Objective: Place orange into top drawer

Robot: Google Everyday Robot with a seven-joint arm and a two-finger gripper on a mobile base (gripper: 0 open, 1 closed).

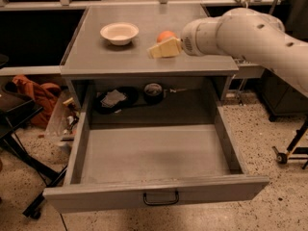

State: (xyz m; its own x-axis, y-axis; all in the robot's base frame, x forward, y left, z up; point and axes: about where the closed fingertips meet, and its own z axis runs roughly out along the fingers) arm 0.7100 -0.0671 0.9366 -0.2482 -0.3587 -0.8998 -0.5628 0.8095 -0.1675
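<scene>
The orange sits on the grey cabinet top, right of centre; my gripper hides its lower part. My gripper, with cream-coloured fingers, reaches in from the right on the white arm and sits just in front of the orange. The top drawer is pulled wide open below, with its dark wire handle at the centre of the front panel. Its floor is bare at the front.
A white bowl stands on the cabinet top left of the orange. Dark items and a round black thing lie in the back of the drawer. An orange bag lies on the floor at the left.
</scene>
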